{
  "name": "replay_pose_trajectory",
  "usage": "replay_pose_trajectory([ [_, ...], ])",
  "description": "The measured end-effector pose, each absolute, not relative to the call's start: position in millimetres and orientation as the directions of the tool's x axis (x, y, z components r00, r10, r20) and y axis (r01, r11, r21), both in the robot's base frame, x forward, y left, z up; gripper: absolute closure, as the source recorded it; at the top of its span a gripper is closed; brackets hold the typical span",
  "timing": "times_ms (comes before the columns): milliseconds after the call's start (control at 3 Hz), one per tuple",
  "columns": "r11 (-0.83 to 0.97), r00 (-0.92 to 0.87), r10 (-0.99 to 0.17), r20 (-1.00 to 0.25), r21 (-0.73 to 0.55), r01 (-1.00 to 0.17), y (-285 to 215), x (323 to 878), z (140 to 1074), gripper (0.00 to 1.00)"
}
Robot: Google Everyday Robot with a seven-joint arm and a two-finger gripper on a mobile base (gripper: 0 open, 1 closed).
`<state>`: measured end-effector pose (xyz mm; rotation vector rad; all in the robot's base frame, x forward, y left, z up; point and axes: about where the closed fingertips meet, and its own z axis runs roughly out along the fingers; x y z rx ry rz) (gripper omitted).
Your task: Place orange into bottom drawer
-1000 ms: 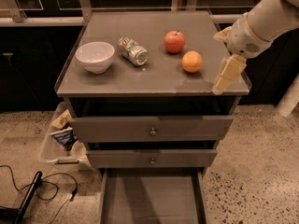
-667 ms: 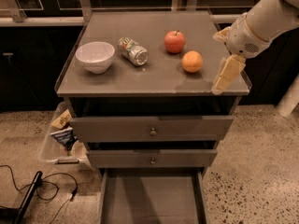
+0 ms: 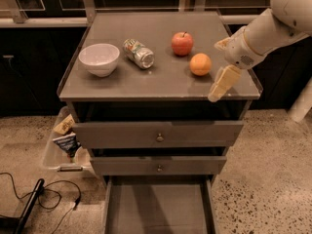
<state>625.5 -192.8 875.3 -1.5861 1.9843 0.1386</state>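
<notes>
So far: nothing is placed; by my judgement the task stands at the approach, ahead of any grasp.
Worktop (image 3: 161, 79): grey cabinet top, carrying four items; the orange is among them.
Bottom drawer (image 3: 156, 204): pulled out below the front edge, its flat grey floor bare; it looks ready to receive.
Upper drawers: two knobbed fronts, the top one (image 3: 158, 133) and the middle one (image 3: 158, 165), both pushed in.
Arm (image 3: 273, 28): white, reaching in over the right edge from the back right corner.
Gripper (image 3: 215, 71): at the front right corner, one cream finger hanging past the front edge and the other tip further back along the right edge; spread apart, nothing between them.
Bowl (image 3: 99, 59): white, upright, near the left edge.
Can (image 3: 138, 53): on its side, just right of the bowl.
Apple (image 3: 182, 43): red, with a stem, toward the back edge and right of centre.
Orange (image 3: 201, 64): on the worktop toward the right edge, in front of the apple, just beside the gripper and apparently not touching it.
Left to do: close on the orange, lift it, carry it over the front edge, lower it and release it in the bottom drawer.
</notes>
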Motion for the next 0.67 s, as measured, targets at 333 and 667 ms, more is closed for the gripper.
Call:
replay_pose_trajectory([
  [333,0.295,-0.11,-0.836,-0.537,-0.271,-0.916,-184.8,645.7,870.8,0.0],
  [667,0.296,-0.093,-0.806,-0.584,-0.262,-0.919,-179.0,663.6,874.3,0.0],
])
